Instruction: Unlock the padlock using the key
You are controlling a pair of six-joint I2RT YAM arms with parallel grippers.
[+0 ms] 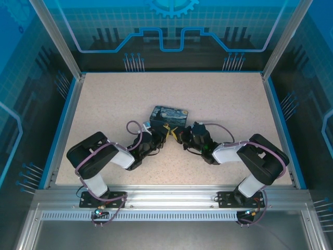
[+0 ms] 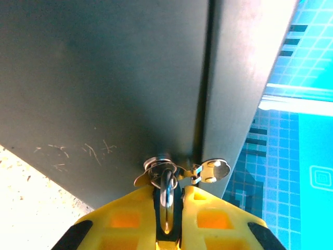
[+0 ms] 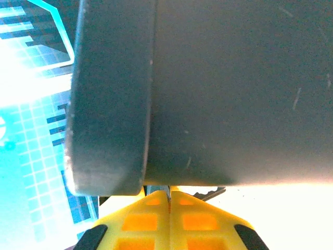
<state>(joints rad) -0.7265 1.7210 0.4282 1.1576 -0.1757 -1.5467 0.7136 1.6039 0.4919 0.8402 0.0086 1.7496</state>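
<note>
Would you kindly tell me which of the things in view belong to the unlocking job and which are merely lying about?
In the job:
small bluish-grey metal padlock, pinched in the left gripper
thin dark-grey metal key, apparently nipped in the right gripper

Just nearby:
blue-and-yellow printed rectangular box, at whose seam the padlock sits
speckled beige table

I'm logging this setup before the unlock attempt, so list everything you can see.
Box: one, blue-and-yellow printed top, dark grey sides, table centre.
Padlock: one, silvery, at the box seam.
Latch tab: one, silvery, just right of the padlock.
Table: one, speckled beige, blue rim.
Panels: blue patterned, around the table.
Arms: two, black and white, left arm and right arm, reaching to the box.
Left gripper: yellow, shut on the padlock.
Right gripper: yellow, shut, by the box.
</note>
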